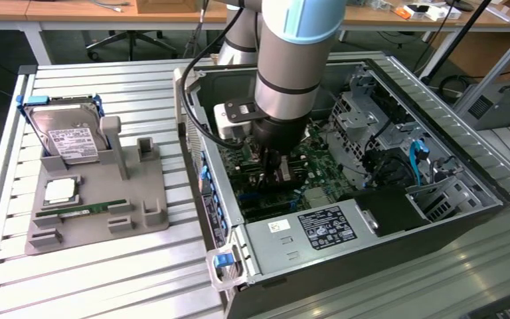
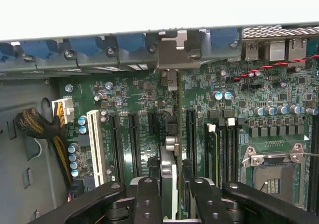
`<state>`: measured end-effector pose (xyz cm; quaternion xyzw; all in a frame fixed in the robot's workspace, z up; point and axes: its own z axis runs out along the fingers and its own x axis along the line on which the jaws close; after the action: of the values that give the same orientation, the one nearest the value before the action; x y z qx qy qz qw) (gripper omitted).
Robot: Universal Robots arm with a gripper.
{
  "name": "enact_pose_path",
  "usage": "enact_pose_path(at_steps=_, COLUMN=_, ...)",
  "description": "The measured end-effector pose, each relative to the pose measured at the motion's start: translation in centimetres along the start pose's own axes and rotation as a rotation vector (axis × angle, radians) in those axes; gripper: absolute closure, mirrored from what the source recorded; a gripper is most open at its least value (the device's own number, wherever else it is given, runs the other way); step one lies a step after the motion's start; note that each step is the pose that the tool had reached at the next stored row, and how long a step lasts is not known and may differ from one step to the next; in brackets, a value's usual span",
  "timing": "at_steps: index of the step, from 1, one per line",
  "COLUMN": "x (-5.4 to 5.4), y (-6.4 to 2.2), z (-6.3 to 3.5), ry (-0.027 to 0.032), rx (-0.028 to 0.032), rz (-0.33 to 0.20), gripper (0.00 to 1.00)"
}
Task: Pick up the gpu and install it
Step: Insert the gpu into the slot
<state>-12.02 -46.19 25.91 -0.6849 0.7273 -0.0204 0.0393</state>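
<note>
Install step in hand, to judge by the scene: pick-up done, seating not yet finished.

Nearest, at the front of the open black tower computer case [image 1: 467, 199], a silver power-supply box with a black label [image 1: 326, 226]. Just beyond it, deep inside the case, the black two-fingered gripper [image 1: 273, 174], clamped on the gpu, a thin flat dark expansion card [image 2: 168, 159] carried edge-on between the black fingers [image 2: 148, 199]. Jaws closed against the card's two faces, not wide apart.

Card low over the green motherboard [image 2: 134, 94], lined up lengthwise among the long black expansion slots [image 2: 190, 129]; whether already touching a slot, cannot tell. At the card's far end, its silver-grey metal bracket [image 2: 174, 50], up against the case's rear wall beside the blue slot clips [image 2: 132, 41].

Called for next, as a judgement: keeping the card upright and its lower edge square over one slot, bracket in its rear opening, then an even straight press down; any tilt likely to jam an edge.

Above, the grey Universal Robots arm [image 1: 291, 66], reaching almost straight down into the case, wrist vertical.

Well apart, on the exterior view's left, a grey moulded parts fixture [image 1: 95, 193] on the slatted metal table [image 1: 104, 279], with a narrow green memory stick [image 1: 82, 212] and, farther back, a boxy silver hard drive [image 1: 74, 139].
</note>
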Motion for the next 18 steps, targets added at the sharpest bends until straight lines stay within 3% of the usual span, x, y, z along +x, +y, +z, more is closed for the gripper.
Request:
enact_pose_path(at_steps=6, x=-0.1, y=0.04, z=-0.01, ry=0.0157, rx=0.0007, rz=-0.007, gripper=0.73)
enact_pose_path(at_steps=18, x=-0.11, y=0.08, z=-0.17, ry=0.0158, rx=0.0013, rz=-0.008, gripper=0.73)
